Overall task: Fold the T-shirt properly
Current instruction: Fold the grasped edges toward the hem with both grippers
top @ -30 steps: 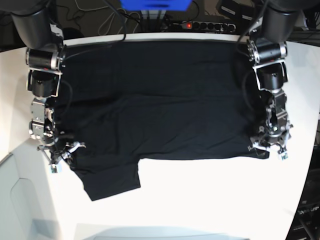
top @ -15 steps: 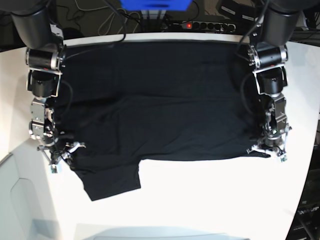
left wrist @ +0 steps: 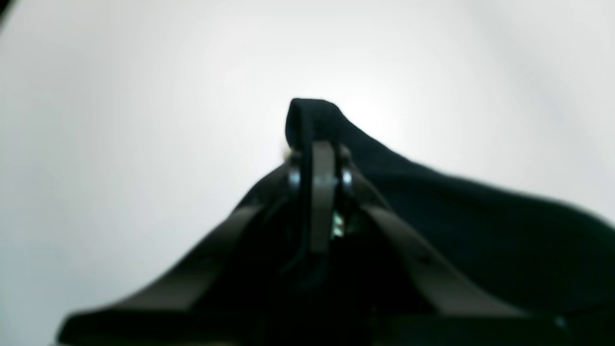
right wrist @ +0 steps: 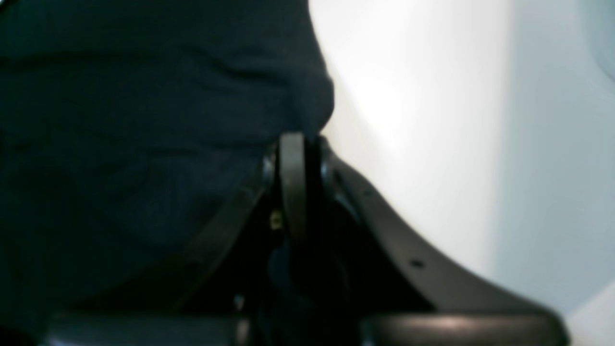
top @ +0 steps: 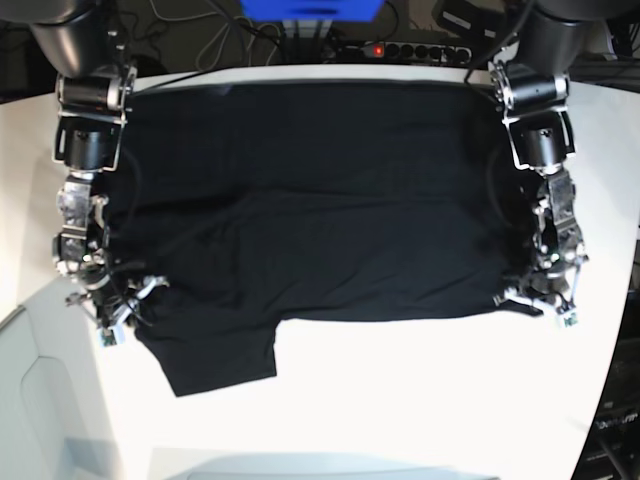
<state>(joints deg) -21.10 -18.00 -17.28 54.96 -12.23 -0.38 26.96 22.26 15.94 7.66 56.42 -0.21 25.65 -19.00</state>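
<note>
Grippers, two in all, meet the near part of the T-shirt (top: 320, 230) at opposite sides. The left gripper (left wrist: 317, 154) is clenched on the shirt, black fabric bunched between its fingers, with a small rounded fold rising beyond the tips. The right gripper (right wrist: 302, 144) is also closed on the shirt, gripping a thin ridge of fabric; a soft fold curls over just past its fingertips.

Nearest in the base view, a pale blue curved shape (top: 320, 462) lies on the near side of the shirt, cut off by the frame; I cannot tell what it is. One short flap (top: 225, 360) of the shirt juts toward the viewer, nearer the right gripper than the left. One translucent object (top: 25, 380) sits out past the shirt's side, beyond the right gripper.

The single T-shirt is black and spread broadly on the white table (top: 430, 400), between the two arms, with creases near the right gripper. The left arm (top: 540, 160) and the right arm (top: 90, 160) reach over its sides from its far end. Past the shirt's far edge are several dark cables (top: 215, 50), one small red spot (top: 378, 50) and one bright blue patch (top: 312, 9).
</note>
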